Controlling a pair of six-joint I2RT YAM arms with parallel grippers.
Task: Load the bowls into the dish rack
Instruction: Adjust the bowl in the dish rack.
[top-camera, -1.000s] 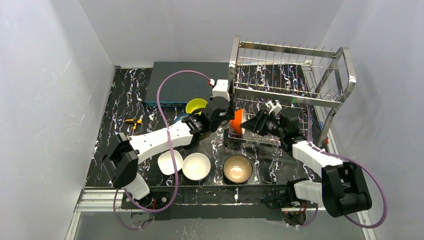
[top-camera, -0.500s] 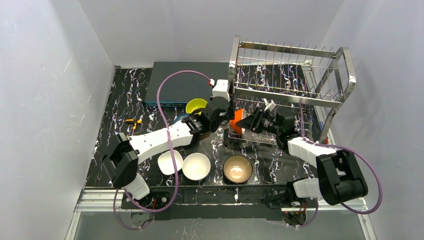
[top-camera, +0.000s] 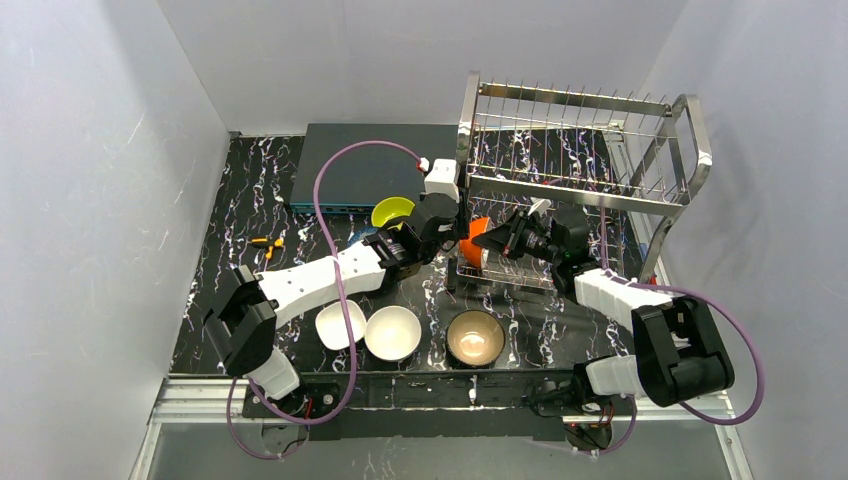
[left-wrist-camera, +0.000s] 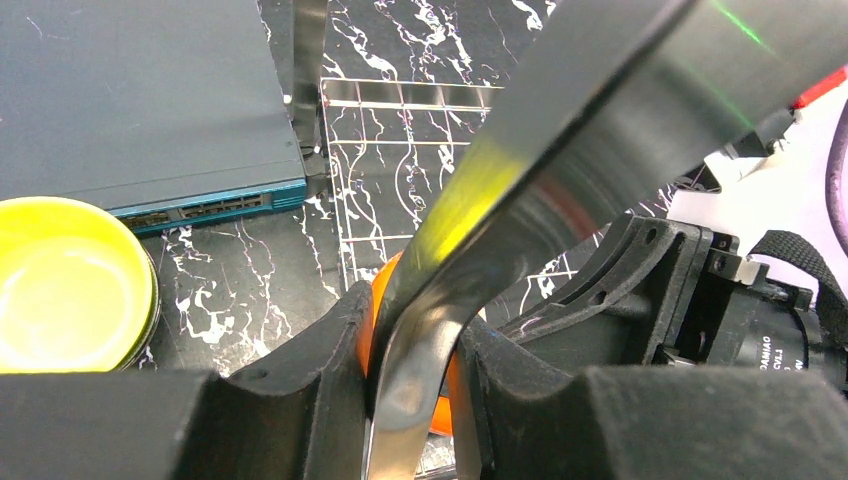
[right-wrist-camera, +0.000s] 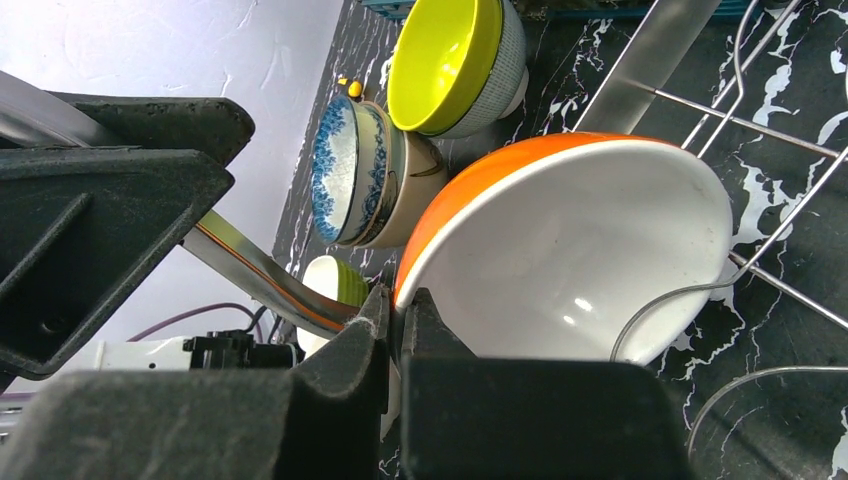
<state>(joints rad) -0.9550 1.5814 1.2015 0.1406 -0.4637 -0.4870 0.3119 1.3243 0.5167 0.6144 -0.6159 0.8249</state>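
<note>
An orange bowl (top-camera: 474, 243), white inside (right-wrist-camera: 560, 240), stands tilted on edge at the left end of the dish rack's (top-camera: 580, 185) lower tier. My right gripper (top-camera: 497, 243) is shut on its rim (right-wrist-camera: 397, 300). From the other side my left gripper (top-camera: 455, 228) is shut on a shiny rack tube (left-wrist-camera: 560, 130), with the bowl behind it. On the table lie a yellow-green bowl (top-camera: 392, 211), two white bowls (top-camera: 340, 325) (top-camera: 392, 332) and a tan-brown bowl (top-camera: 475, 338). A blue patterned bowl (right-wrist-camera: 345, 170) shows in the right wrist view.
A flat dark grey-blue box (top-camera: 360, 165) lies at the back, left of the rack. A small yellow-orange object (top-camera: 265, 243) sits on the left of the black marbled table. White walls close in the sides and back. The rack's upper tier (top-camera: 570, 110) overhangs both grippers.
My right gripper has moved left to the orange bowl and shut on its rim. The left arm and its grip have stayed put.
</note>
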